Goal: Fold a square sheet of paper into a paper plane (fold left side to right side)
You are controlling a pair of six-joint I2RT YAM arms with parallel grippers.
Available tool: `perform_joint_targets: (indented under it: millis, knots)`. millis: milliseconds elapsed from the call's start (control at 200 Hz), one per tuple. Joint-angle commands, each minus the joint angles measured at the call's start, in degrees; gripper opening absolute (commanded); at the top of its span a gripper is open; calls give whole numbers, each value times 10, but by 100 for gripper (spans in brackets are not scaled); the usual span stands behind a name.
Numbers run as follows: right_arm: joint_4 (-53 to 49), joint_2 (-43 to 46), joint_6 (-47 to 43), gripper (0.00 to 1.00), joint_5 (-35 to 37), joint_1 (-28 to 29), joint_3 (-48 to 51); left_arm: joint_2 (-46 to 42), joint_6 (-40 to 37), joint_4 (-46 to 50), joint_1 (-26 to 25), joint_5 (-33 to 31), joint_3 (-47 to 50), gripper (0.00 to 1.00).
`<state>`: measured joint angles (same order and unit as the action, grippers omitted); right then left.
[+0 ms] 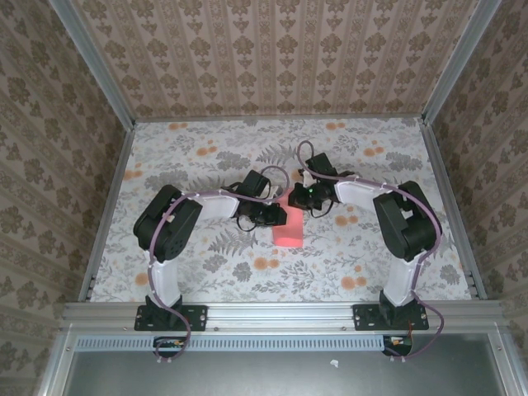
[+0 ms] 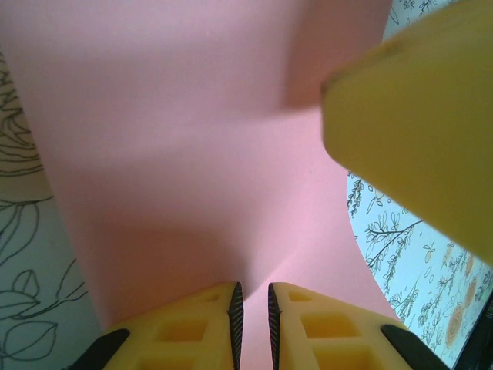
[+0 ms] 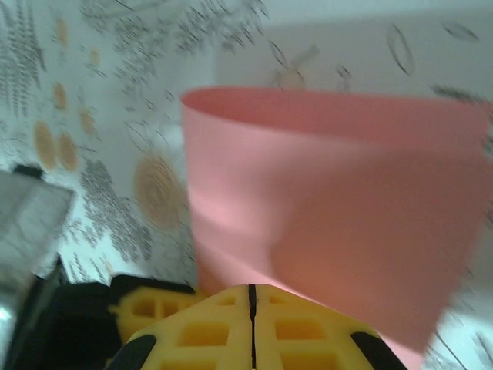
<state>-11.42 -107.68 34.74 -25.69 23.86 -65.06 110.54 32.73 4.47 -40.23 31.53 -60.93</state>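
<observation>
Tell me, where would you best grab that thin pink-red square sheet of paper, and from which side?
Probably at an edge, pinched from the side. The thin pink-red square sheet of paper is too floppy to grasp across, but its lifted, curling edge offers a lip. Neither the left gripper nor the right gripper pinches an edge this way now.

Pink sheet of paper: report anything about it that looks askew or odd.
The square sheet of paper is not flat on the table: it bows up in a curve, with the left gripper and the right gripper close by. No tear or crumpling shows.
</observation>
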Motion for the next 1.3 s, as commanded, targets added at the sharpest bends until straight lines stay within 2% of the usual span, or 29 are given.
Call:
perform_joint_targets:
  millis: [0, 170, 560, 965, 1295]
  knots:
    - [28, -36, 5, 7, -27, 0, -28, 10, -9, 35, -12, -21, 5, 20]
    - [15, -72, 7, 7, -24, 1, -51, 7, -12, 37, -13, -20, 7, 20]
    - [-85, -113, 1, 6, 27, 0, -75, -22, -29, 51, -16, -6, 39, 20]
    - [-99, -125, -1, 6, 33, -5, -80, -86, -36, 48, -42, 31, 117, 20]
    - [-100, -129, -5, 6, 30, -6, -87, -137, 4, 18, -56, 40, 177, 19]
